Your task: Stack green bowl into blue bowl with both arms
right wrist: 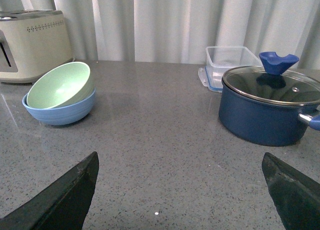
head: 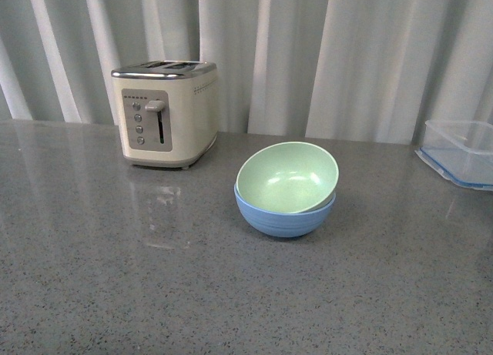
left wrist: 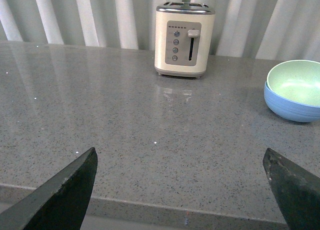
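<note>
The pale green bowl [head: 286,176] sits tilted inside the light-blue bowl [head: 283,216] near the middle of the grey counter. Both bowls also show in the left wrist view, green bowl [left wrist: 295,83] in blue bowl [left wrist: 289,107], and in the right wrist view, green bowl [right wrist: 57,85] in blue bowl [right wrist: 60,113]. My left gripper [left wrist: 180,157] is open over the counter's near edge, far from the bowls. My right gripper [right wrist: 180,157] is open too, with bare counter between its fingers. Neither arm shows in the front view.
A cream toaster [head: 166,112] stands at the back left of the bowls. A clear blue-rimmed container [head: 461,151] sits at the far right. In the right wrist view a dark blue pot [right wrist: 270,108] with a glass lid stands in front of that container [right wrist: 227,65].
</note>
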Tool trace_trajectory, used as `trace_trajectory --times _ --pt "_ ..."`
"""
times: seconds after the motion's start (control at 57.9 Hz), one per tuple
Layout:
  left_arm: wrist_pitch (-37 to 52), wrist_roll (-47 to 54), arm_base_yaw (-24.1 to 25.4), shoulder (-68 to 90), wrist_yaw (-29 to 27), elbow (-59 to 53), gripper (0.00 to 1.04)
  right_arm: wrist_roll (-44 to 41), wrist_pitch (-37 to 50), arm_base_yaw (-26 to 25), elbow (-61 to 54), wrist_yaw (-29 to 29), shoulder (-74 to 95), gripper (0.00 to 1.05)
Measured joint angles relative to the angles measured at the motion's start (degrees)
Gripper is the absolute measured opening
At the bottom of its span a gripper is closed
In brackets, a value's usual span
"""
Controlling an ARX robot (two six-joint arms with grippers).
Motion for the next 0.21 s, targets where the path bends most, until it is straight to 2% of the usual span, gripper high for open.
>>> trace_trajectory --times 0.207 --pt "0.0 0.0 0.0 0.0 0.0 0.0 0.98 0.0 0.0 0.0 0.0 0.0 0.0 0.95"
